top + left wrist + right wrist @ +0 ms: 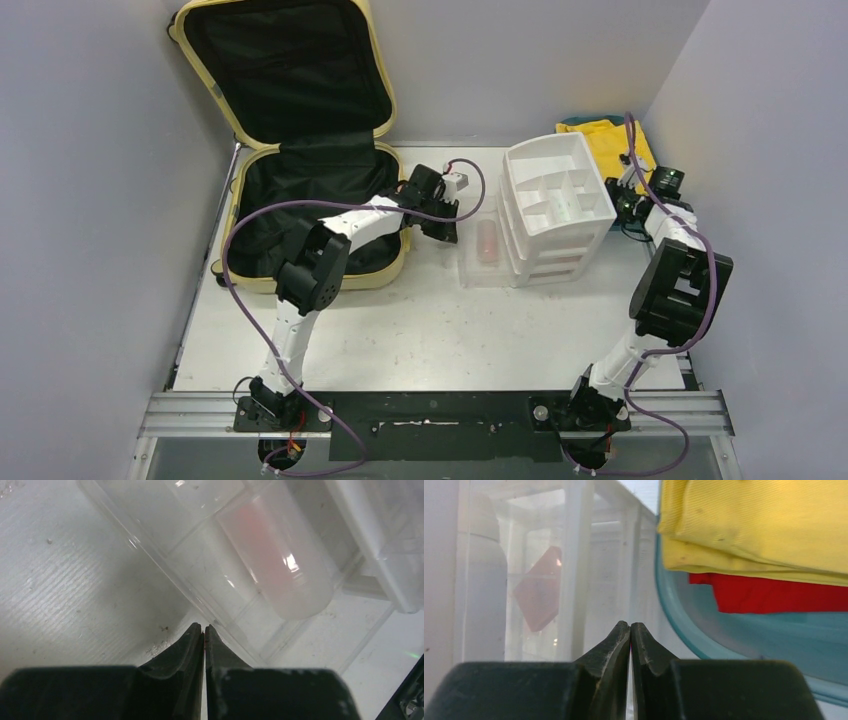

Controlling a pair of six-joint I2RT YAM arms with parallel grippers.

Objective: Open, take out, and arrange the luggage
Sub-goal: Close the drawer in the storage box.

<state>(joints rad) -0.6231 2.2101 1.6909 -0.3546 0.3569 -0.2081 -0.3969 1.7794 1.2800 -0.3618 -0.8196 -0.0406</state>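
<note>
The luggage (300, 150) lies open at the back left, its pale-yellow lid upright against the wall and its black lining showing. My left gripper (443, 232) hangs just right of the suitcase's edge, by a clear drawer (478, 262) pulled out of the white organizer (555, 200). In the left wrist view the gripper (204, 626) is shut and empty, its tips at the drawer's (165, 555) near wall, with a pinkish tube (280, 565) lying inside. My right gripper (630, 624) is shut on nothing, between the organizer (574, 555) and a teal tray (724, 630).
The teal tray (572, 127) at the back right holds a folded yellow cloth (612, 140); the right wrist view shows a red cloth (774, 592) under the yellow one (764, 525). A white bottle (484, 580) and a reddish item (541, 587) sit inside the organizer. Walls close in on both sides.
</note>
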